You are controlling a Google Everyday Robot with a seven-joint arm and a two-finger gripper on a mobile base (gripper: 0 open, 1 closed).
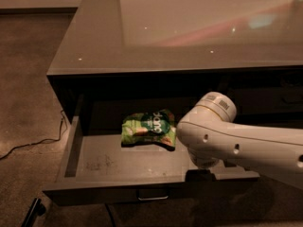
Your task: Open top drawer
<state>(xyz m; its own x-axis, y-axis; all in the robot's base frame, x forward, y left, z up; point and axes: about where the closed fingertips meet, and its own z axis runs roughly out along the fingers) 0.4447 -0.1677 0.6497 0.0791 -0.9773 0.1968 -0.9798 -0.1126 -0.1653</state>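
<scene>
One wide, dark grey top drawer [109,160] stands far out toward the near side, with a green snack bag [147,129] inside. The dark gripper [204,173] sits at its front edge, right of centre; whether it grips I cannot tell. The pull seems nearly done; the next move is probably to let go and retreat.

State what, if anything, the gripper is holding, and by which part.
Cannot be told. The gripper sits at the front edge of the open top drawer, mostly hidden under the arm. The snack bag lies free on the drawer floor.
</scene>
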